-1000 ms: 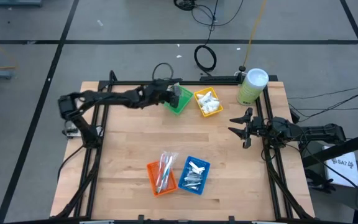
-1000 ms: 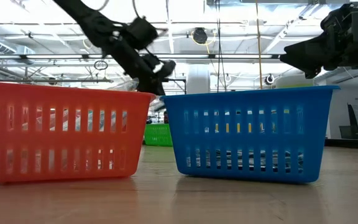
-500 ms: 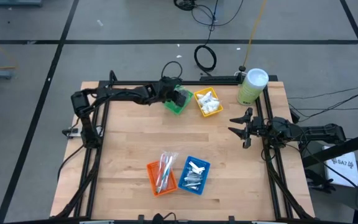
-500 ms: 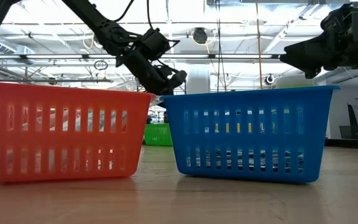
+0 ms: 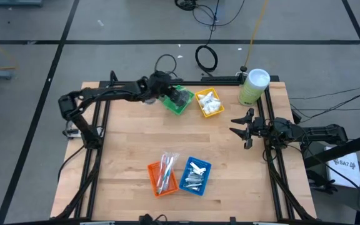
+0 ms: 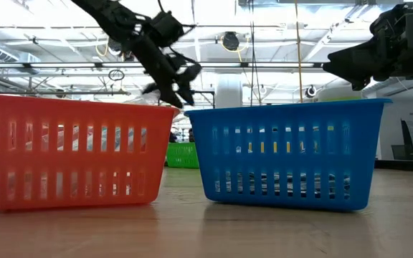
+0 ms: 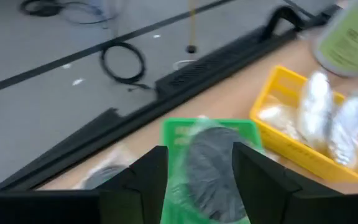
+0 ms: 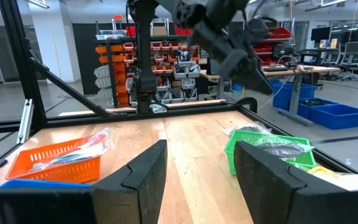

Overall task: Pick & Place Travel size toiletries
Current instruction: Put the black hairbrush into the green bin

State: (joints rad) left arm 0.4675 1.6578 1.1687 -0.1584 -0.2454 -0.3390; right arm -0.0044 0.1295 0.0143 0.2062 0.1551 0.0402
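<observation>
Green tray [image 7: 191, 134] holds 1 dark grey disc [image 7: 209, 168].

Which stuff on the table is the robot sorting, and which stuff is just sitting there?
Sorting:
- dark discs in the green tray
- foil tubes in the yellow tray
- sticks in the orange tray
- packets in the blue tray

Just there:
- green canister
- cable coil on the floor

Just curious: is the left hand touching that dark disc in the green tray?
Apart. The left wrist view shows the dark disc lying in the green tray, between and beyond the open left hand.
</observation>
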